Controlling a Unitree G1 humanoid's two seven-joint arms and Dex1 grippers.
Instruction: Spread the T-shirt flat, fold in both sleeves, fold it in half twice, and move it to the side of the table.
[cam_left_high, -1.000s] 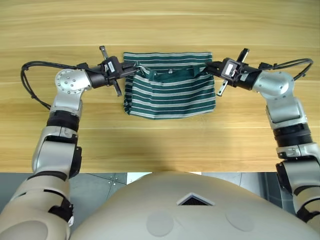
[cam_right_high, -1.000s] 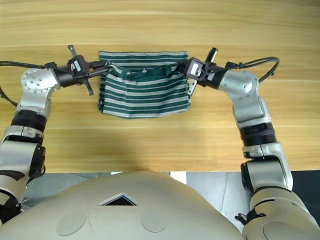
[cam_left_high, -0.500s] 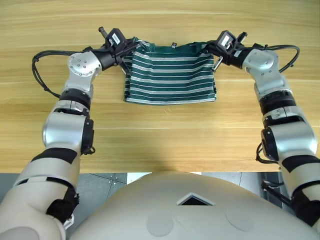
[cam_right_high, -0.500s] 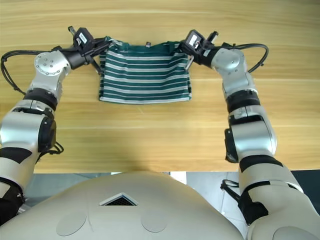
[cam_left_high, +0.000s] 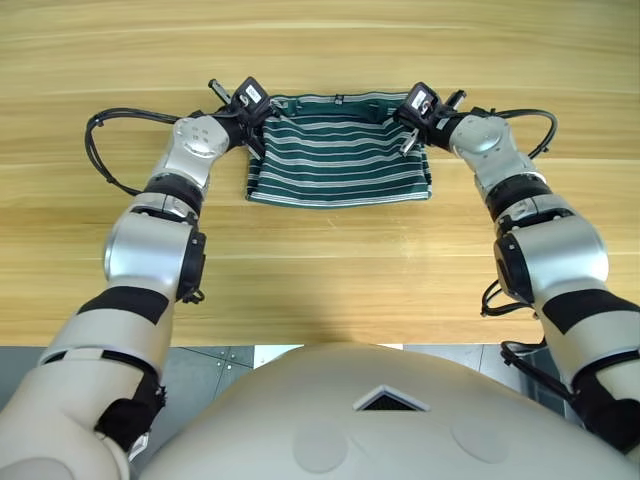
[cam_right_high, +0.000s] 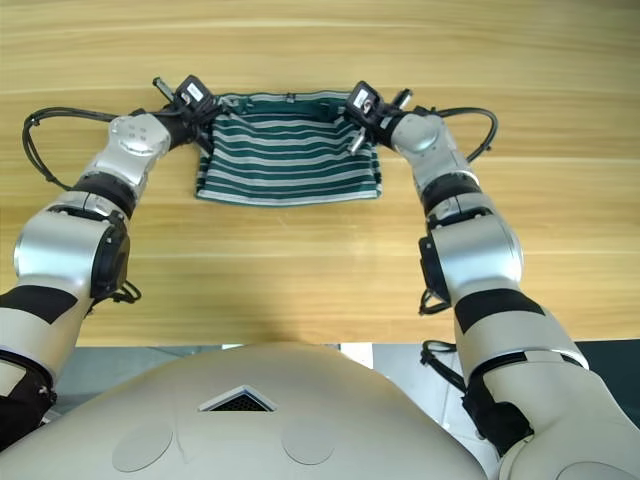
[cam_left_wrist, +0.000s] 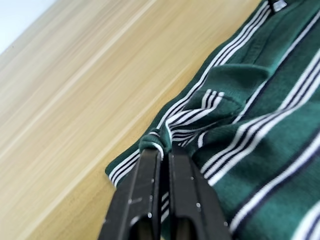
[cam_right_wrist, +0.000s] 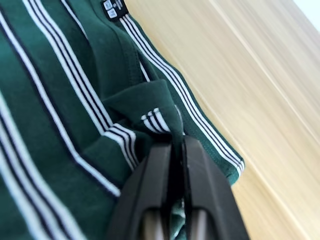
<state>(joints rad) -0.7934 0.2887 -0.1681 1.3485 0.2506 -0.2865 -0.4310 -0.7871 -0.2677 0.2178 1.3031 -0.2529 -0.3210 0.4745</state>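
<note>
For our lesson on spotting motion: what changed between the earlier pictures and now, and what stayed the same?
The left gripper and right gripper carried the pinched edge of the T-shirt away from the robot to its far edge, so the fold now lies flat. Both stayed shut on the cloth, and the shirt stayed on the table.

Soft striped cloth T-shirt (cam_left_high: 338, 150) on smooth matt wooden table (cam_left_high: 320, 260).

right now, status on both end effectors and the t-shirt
Left end effector shut on T-shirt, far left corner. Right end effector shut on its far right corner. T-shirt a folded rectangle, lying on the table.
</note>
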